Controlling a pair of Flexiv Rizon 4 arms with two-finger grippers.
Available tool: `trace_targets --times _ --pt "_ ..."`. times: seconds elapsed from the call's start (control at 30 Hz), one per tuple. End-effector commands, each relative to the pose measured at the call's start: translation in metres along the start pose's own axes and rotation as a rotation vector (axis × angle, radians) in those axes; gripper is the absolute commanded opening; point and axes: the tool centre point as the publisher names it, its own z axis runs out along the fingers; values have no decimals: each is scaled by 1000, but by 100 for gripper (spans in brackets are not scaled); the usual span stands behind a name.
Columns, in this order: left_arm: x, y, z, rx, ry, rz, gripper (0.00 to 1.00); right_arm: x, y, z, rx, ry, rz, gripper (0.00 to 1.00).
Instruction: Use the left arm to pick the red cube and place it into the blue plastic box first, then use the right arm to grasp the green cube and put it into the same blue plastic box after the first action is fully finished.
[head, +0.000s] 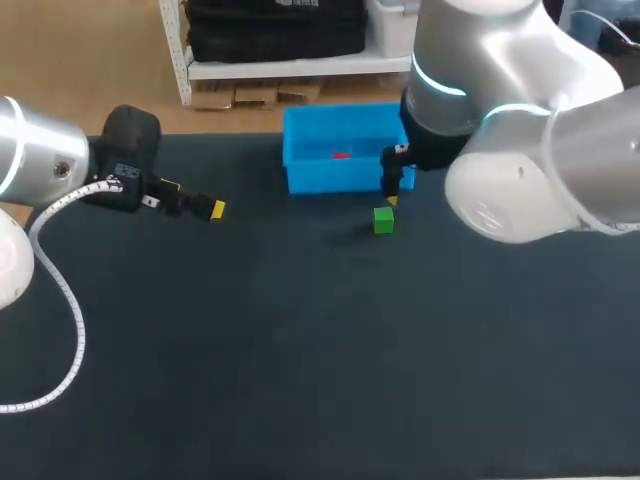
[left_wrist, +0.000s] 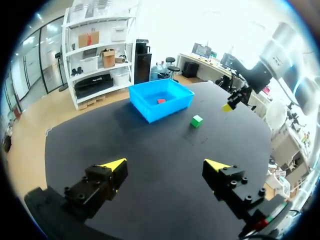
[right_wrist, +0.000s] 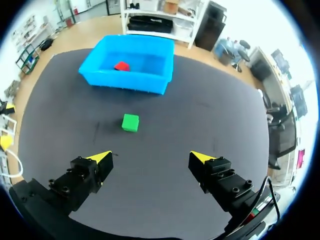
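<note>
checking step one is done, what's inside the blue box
The red cube lies on the floor of the blue plastic box; nothing else shows inside. Its near wall hides a strip of the floor.

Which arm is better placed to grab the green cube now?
The right arm: its open jaws hang close to the green cube, which lies just ahead of them. The left arm is far off. The red cube already lies in the blue plastic box.
</note>
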Motion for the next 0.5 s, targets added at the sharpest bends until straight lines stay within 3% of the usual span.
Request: trace_targets --times 0.03,0.5 --pt "2 2 -1 9 -8 3 100 -14 11 18 36 66 7 100" --pt "2 2 -1 9 -8 3 100 -17 27 56 -21 60 26 100"
